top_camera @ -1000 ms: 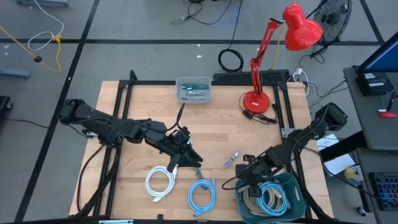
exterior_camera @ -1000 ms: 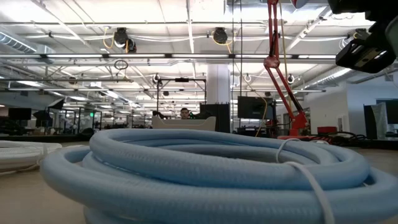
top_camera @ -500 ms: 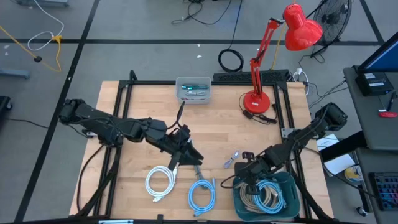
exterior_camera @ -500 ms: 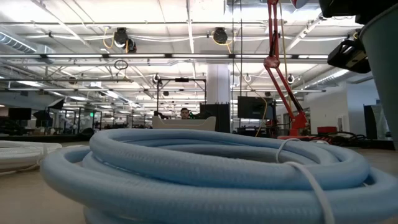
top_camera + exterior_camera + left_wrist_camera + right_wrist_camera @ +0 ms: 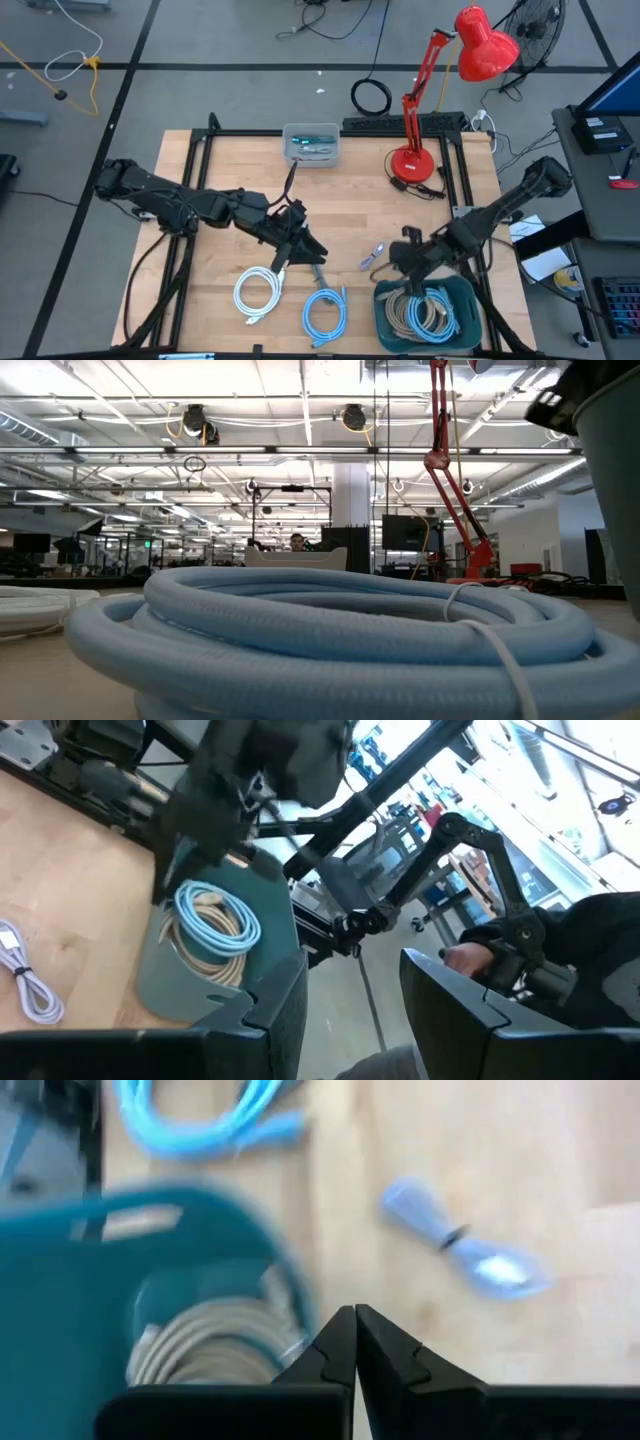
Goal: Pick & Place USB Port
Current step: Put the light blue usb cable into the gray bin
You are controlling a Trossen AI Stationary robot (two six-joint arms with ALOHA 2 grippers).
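Right tool (image 5: 408, 250): fingers (image 5: 340, 1348) pressed together, holding nothing, positioned above the left part of the rear rim of the teal bin (image 5: 470, 295) at the worktop's (image 5: 360, 200) front right. The bin contains coiled beige and light-blue cables (image 5: 425, 315). Just left of this tool, lying free on the wood, is a small bundled pale USB cable (image 5: 374, 254); the right wrist view shows it (image 5: 465, 1245) apart from the fingertips.

Left tool (image 5: 303, 247): fingers (image 5: 270, 1010) spread, nothing between them, located at centre front of the worktop, behind a coiled white cable (image 5: 258, 292) and a coiled blue cable (image 5: 324, 312).

Farther out: a grey tray (image 5: 312, 144) with small items at the rear edge; a red desk lamp (image 5: 440, 90) at rear right. In the low view, the blue coil fills the foreground.
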